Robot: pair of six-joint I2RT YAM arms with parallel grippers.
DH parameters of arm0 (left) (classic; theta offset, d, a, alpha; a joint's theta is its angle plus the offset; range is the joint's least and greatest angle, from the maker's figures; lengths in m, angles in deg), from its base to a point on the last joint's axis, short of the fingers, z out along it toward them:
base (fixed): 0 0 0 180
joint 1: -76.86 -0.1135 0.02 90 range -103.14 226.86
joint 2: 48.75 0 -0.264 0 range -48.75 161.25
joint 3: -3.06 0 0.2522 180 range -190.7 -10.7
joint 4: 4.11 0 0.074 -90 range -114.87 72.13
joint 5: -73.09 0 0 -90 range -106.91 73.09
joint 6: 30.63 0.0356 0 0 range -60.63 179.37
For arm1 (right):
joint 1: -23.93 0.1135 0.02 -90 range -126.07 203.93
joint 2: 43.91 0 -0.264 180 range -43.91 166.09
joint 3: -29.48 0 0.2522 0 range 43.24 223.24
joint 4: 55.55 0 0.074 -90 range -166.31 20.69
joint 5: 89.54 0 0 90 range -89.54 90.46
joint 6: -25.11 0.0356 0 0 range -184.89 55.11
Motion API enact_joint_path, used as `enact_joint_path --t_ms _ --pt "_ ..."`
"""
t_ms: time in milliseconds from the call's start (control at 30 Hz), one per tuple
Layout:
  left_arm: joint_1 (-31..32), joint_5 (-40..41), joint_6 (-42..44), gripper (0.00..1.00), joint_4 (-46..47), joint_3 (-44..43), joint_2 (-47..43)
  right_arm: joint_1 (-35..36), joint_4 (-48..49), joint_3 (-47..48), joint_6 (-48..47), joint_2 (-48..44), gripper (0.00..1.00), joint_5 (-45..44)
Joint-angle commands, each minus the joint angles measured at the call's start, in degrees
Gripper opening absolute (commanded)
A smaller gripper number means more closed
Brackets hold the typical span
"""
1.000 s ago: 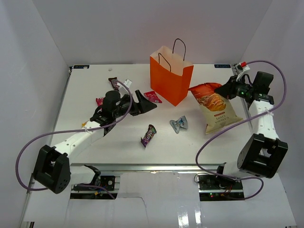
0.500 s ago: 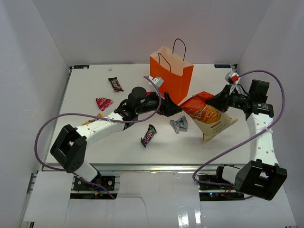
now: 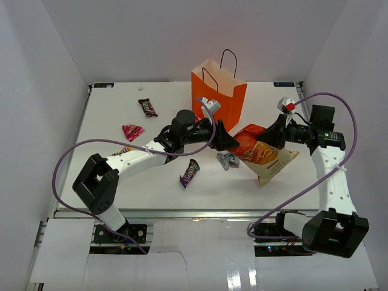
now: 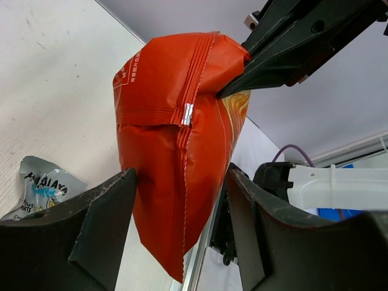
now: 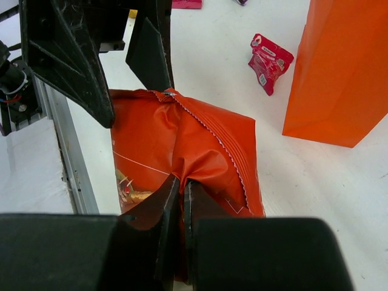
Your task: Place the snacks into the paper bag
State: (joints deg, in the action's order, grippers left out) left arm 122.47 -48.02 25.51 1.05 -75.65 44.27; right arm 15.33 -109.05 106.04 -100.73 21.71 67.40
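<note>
My right gripper [image 3: 276, 134] is shut on the top edge of the large orange-yellow chip bag [image 3: 262, 153] and holds it off the table; the pinch shows in the right wrist view [image 5: 182, 182]. My left gripper [image 3: 227, 140] is open, and its fingers [image 4: 115, 200] straddle the bag's other end [image 4: 176, 139] without clamping it. The orange paper bag [image 3: 218, 97] stands upright just behind both grippers. A silver-blue wrapper [image 3: 227, 160], a purple packet [image 3: 190, 172], a pink-red wrapper [image 3: 131, 131] and a dark brown candy bar [image 3: 147, 107] lie on the table.
A second pink-red wrapper [image 5: 270, 60] lies beside the paper bag's base [image 5: 345, 73]. A small yellow packet [image 3: 125, 150] peeks out from under the left arm. White walls close in the table on three sides.
The left arm moved a little right from the table's middle to the chip bag. The right gripper lifted the chip bag and carried it left, toward the left gripper.
</note>
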Motion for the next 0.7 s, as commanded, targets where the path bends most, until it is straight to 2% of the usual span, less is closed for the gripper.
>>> enact_joint_path --t_ms 0,33,100,167,200,300,467,567,600,667 --pt "1.0 -3.6 -0.1 0.71 0.9 0.0 -0.8 2.0 2.7 2.0 0.3 -2.3 0.08 1.6" --pt "1.2 -3.6 -0.1 0.71 0.9 0.3 -0.8 2.5 3.5 1.6 0.6 -2.5 0.08 1.3" --pt "1.4 -3.2 0.1 0.62 0.6 0.6 -0.8 4.1 4.3 0.5 1.6 -3.4 0.08 0.6" --pt "1.5 -3.0 0.2 0.46 0.2 0.7 -0.8 5.1 5.6 -0.5 2.3 -3.9 0.08 -0.4" --pt "1.5 -2.6 0.2 0.32 0.1 0.7 -0.7 5.6 6.3 -0.8 3.0 -4.4 0.08 -0.7" --pt "1.6 -1.7 0.8 0.18 -0.5 0.9 -1.4 5.9 8.3 -1.2 4.7 -4.7 0.08 -1.4" --pt "1.7 -2.0 3.0 0.05 -3.1 1.1 -2.5 6.7 9.7 -1.6 5.3 -4.6 0.08 -2.9" --pt "1.6 -1.6 5.6 0.00 -6.0 1.1 -4.1 7.3 9.7 -2.2 4.3 -4.5 0.17 -4.6" --pt "1.6 -1.5 6.5 0.00 -6.8 1.4 -4.6 7.4 9.0 -2.3 3.4 -4.3 0.30 -5.2" --pt "1.6 -0.6 9.9 0.00 -10.1 1.6 -6.3 7.5 7.2 -2.0 0.4 -3.8 0.47 -6.9"
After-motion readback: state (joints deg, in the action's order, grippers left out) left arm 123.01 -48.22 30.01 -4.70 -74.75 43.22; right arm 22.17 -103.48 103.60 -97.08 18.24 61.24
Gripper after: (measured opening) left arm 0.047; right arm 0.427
